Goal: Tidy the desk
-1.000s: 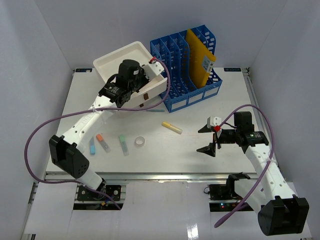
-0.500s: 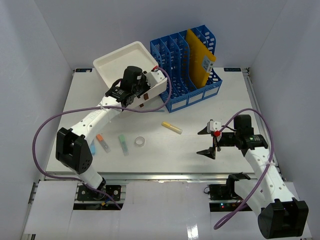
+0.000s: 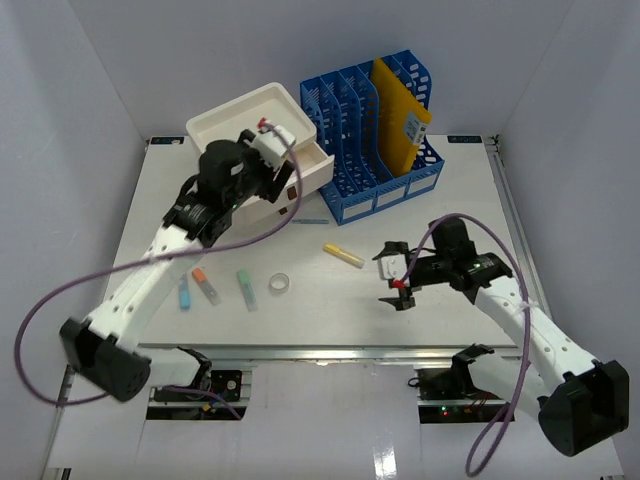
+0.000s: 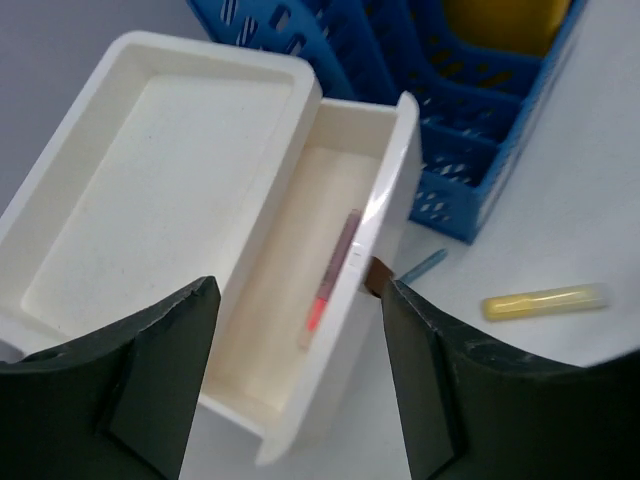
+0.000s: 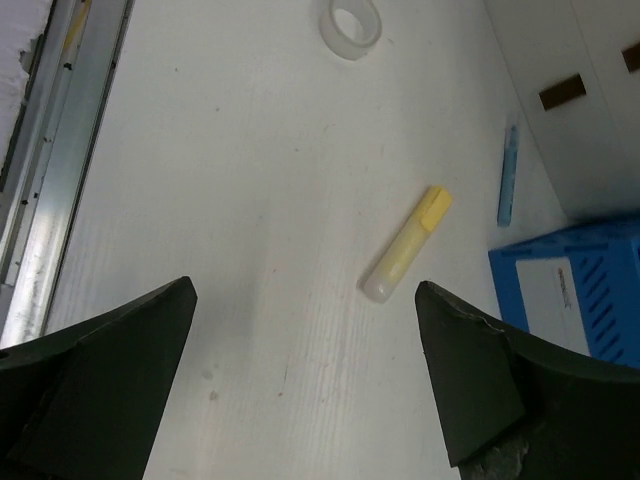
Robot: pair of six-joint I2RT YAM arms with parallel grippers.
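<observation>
Fingers of right gripper stood wide apart with the yellow marker below between them, left gripper also apart, empty, over the drawer; desk under both looked rigid, so we figured on pinching the light marker mid-barrel.

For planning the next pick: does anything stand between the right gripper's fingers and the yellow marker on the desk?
Nothing visible does. The yellow marker lies alone on bare desk in front of the open right gripper; the tape ring and blue pen lie apart from it.
</observation>
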